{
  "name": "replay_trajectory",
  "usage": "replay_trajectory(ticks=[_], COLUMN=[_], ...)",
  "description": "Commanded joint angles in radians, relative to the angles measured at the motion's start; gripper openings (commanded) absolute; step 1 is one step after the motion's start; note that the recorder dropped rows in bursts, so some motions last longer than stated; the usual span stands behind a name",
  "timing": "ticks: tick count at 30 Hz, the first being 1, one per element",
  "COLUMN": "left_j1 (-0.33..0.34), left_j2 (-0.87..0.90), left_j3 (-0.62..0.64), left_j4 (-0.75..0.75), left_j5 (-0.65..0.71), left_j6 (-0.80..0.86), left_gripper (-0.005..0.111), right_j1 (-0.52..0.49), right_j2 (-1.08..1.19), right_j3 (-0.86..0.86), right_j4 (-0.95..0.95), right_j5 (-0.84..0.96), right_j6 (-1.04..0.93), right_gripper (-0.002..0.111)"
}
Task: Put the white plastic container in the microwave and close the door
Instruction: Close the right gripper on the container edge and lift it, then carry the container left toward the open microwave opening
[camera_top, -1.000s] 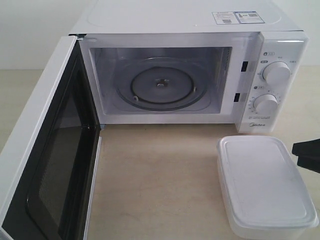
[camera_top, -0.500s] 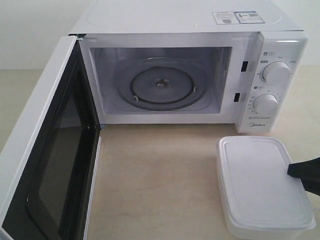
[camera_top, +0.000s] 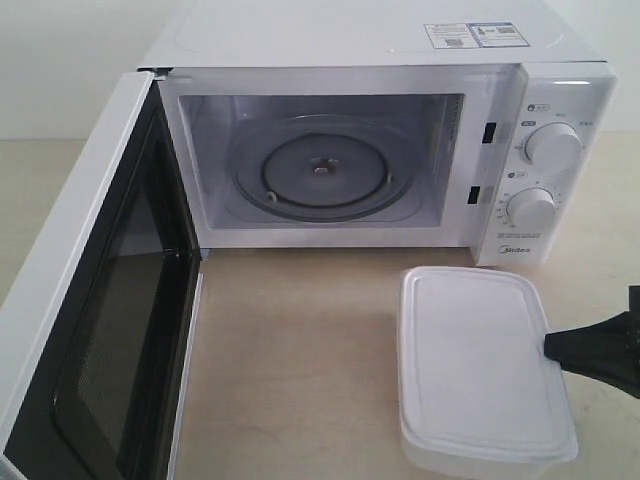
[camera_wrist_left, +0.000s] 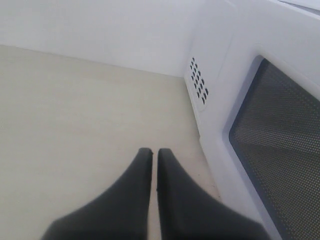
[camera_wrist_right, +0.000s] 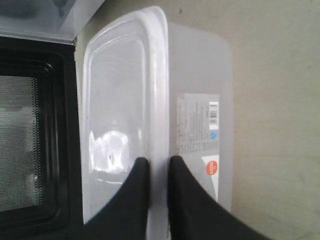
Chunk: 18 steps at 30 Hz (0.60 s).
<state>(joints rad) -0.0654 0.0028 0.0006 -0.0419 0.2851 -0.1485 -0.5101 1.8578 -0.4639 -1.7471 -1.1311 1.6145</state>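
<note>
The right gripper (camera_wrist_right: 159, 161) has clamped the container (camera_top: 470, 370) at its lid rim, and the container shifted left before the jaws closed. It lies in front of the microwave (camera_top: 350, 40), not yet inside. The door (camera_top: 90, 290) stands open. The left gripper (camera_wrist_left: 151, 152) is clenched and empty. With the grasp made, loading can likely begin.

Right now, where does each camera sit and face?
Exterior: in front of and above the microwave, facing its open cavity; only the right gripper tip shows.
Left wrist: on the left arm, looking past the shut left gripper at tabletop beside the door.
Right wrist: on the right arm, looking along fingers pinching the white plastic container rim.
Shared: exterior and right wrist both show container, right gripper and door's inner frame.
</note>
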Motion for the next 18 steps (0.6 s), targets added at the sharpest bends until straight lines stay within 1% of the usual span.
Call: replay_trajectory(ticks=[1, 4, 5, 7, 10, 14, 18], left_j1=[0.002, 0.002, 0.002, 0.002, 0.002, 0.002, 0.002], left_j2=[-0.003, -0.003, -0.003, -0.003, -0.003, -0.003, -0.003], left_j3=[-0.001, -0.001, -0.001, -0.001, -0.001, -0.001, -0.001], left_j4=[0.004, 0.004, 0.004, 0.004, 0.004, 0.004, 0.004], left_j5=[0.000, 0.000, 0.000, 0.000, 0.000, 0.000, 0.000], left_j6=[-0.001, -0.001, -0.001, -0.001, -0.001, -0.001, -0.001], left_gripper=[0.004, 0.004, 0.004, 0.004, 0.004, 0.004, 0.004], right_j1=[0.001, 0.001, 0.001, 0.008, 0.033, 0.121, 0.255], right_j2=[-0.011, -0.018, -0.035, -0.080, -0.156, -0.296, -0.457], right_j3=[-0.016, 0.016, 0.048, 0.091, 0.115, 0.115, 0.115], right_j4=[0.003, 0.056, 0.116, 0.161, 0.178, 0.181, 0.263], right_j5=[-0.090, -0.090, -0.090, -0.090, -0.090, -0.090, -0.090], right_j6=[0.033, 0.048, 0.015, -0.013, -0.013, 0.048, 0.142], right_gripper=[0.000, 0.000, 0.000, 0.000, 0.000, 0.000, 0.000])
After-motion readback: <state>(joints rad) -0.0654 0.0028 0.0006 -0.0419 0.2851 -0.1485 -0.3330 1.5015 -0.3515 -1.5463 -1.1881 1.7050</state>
